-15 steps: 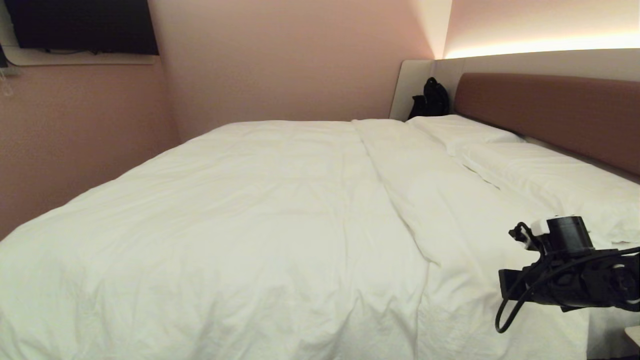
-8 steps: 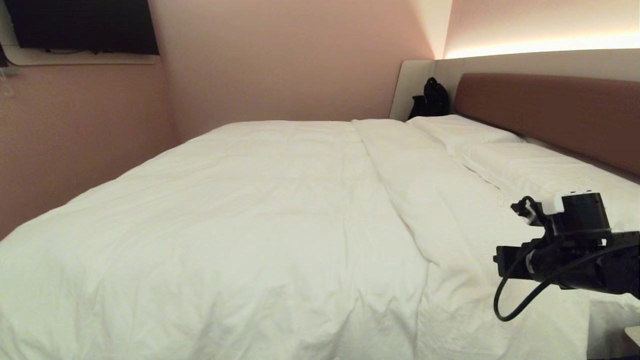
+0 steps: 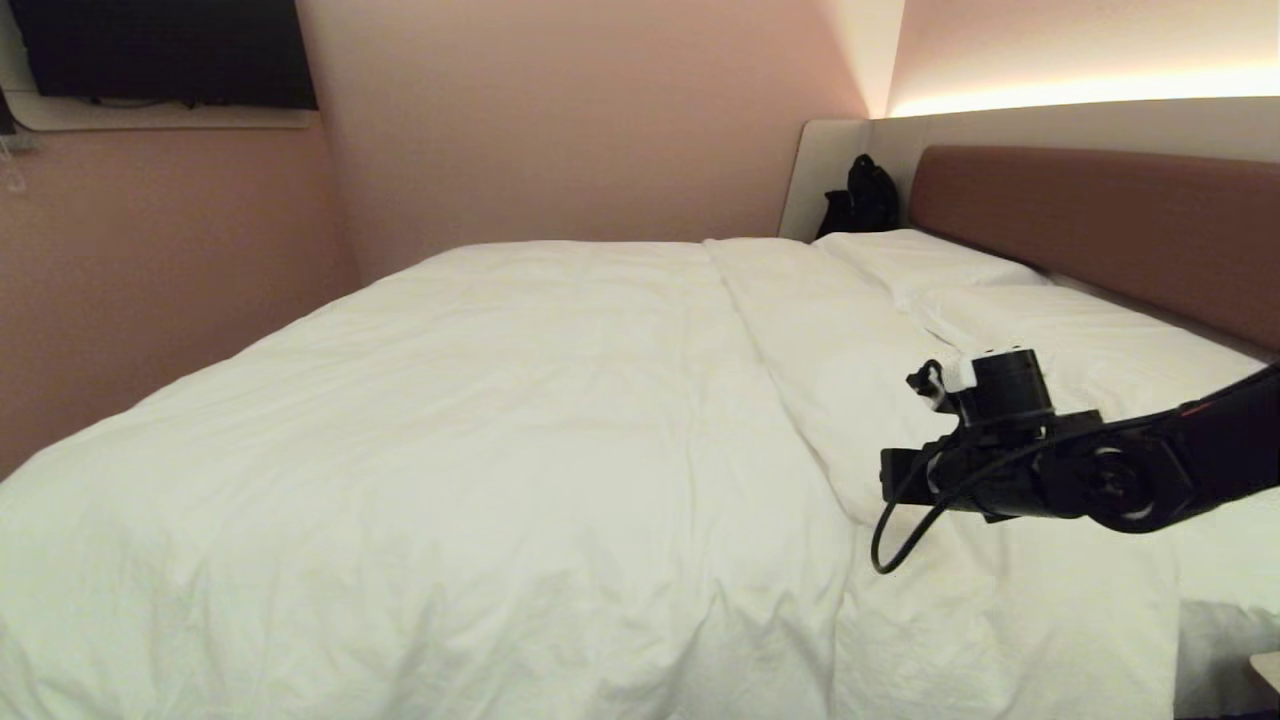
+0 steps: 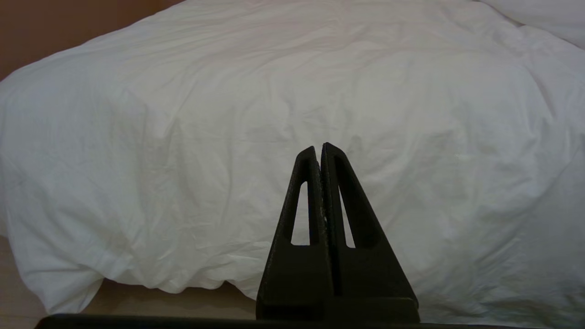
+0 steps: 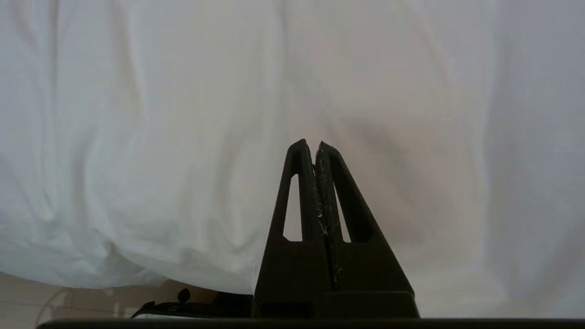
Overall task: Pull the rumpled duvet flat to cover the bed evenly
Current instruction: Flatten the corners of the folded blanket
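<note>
The white duvet lies spread over the bed, whose brown headboard stands at the right. A turned-back band of it runs beside the pillows. My right gripper hovers over that band near the bed's near right side, shut and empty; the right wrist view shows its closed tips in front of white fabric. My left gripper is outside the head view. It is shut with nothing in it, facing the duvet's hanging side low by the floor.
Two white pillows lie along the headboard. A black bag sits in the far corner by the headboard surround. A dark screen hangs on the pink wall at left. A pale corner of furniture shows at the lower right.
My right arm has risen and swung left, further in over the bed. The duvet and the left gripper have not moved.
</note>
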